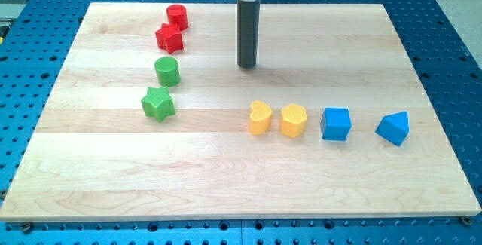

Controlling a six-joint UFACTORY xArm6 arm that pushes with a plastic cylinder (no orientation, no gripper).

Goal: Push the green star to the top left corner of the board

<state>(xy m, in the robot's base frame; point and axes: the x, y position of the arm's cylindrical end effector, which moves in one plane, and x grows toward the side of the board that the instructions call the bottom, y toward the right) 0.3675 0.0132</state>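
Observation:
The green star lies on the wooden board, left of the middle. A green cylinder stands just above it. My tip touches the board in the upper middle, well to the right of and a little above the green star, with no block touching it. The board's top left corner lies up and to the left of the star.
A red star and a red cylinder sit above the green cylinder. On the right, in a row: a yellow heart, a yellow hexagon, a blue cube, a blue wedge.

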